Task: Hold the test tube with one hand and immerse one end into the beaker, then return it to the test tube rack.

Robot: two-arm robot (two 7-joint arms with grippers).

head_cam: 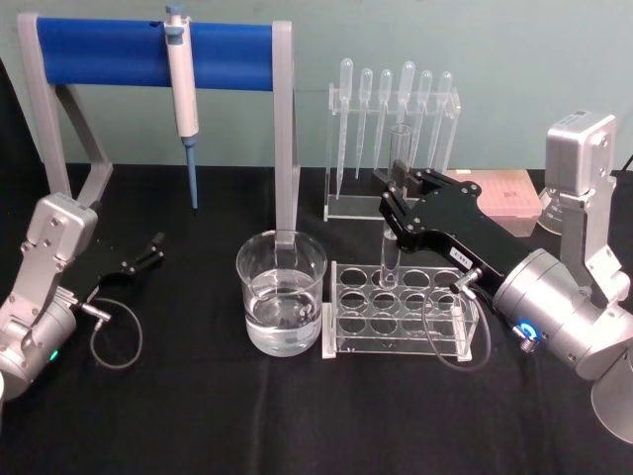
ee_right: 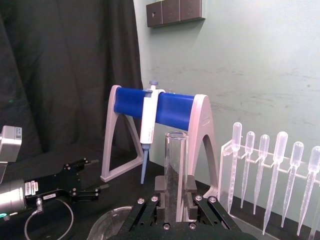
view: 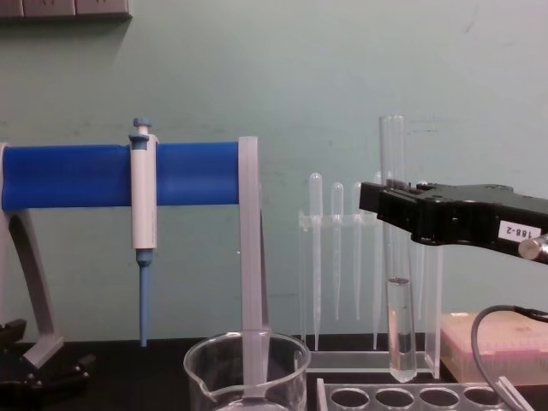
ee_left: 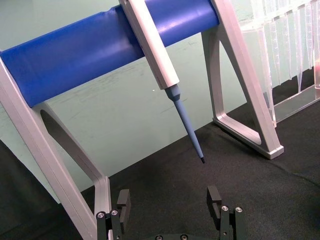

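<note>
Far to the left, we are resting our left gripper (head_cam: 150, 249) low on the black bench (head_cam: 198, 416), parked, with its fingers (ee_left: 122, 200) standing apart around nothing. Behind it the micropipette (head_cam: 182, 89) is hanging from the blue bar of its stand (head_cam: 109, 49), well away from the work. Moving right, the beaker (head_cam: 247, 287) is sitting just beside the left end of the test tube rack (head_cam: 341, 336), part-filled with clear liquid. Above the rack, we are holding the test tube (head_cam: 398, 148) upright in our right gripper (head_cam: 395, 203), with the fingers (ee_right: 160, 186) clamped on the glass partway up. From the chest view the round bottom is hanging just above the rack's top plate, over a hole near the back, and the lower part of the tube seems to be carrying some liquid. We are judging this as the moment over the rack, so alignment is the main risk. If the bottom is sitting off-centre, it could catch the hole's edge, lever the tube in our grip or shove the light rack toward the beaker. Wet glass could be sliding through the fingers, and letting go while the tube is hanging this high could drop it hard and crack it.
</note>
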